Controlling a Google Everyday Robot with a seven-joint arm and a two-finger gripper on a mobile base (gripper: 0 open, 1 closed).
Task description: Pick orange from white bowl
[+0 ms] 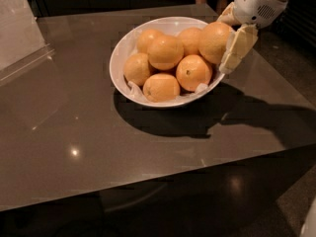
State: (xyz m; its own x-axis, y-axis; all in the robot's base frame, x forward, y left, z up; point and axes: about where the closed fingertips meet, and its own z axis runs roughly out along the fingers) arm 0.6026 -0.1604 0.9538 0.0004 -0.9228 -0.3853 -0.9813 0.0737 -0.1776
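At the glossy white round bowl's (163,22) right rim, my cream two-finger gripper (226,42) closes on the large pale dimpled orange (213,41); smaller oranges (165,52) alongside, dark grey-brown tabletop (74,132) beneath.

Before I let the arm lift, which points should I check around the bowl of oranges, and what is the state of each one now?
1. Tool position: the white and cream tool is at the right rim of the glossy white round bowl, against the largest pale orange: ok.
2. Firm hold on that orange: cannot tell.
3. Orange free of neighbours: it leans on the smaller, deeper-orange fruits: not ok.
4. Bowl stable: it stands flat on the brown table, away from its edges: ok.
5. Space above the orange: nothing is over it: ok.
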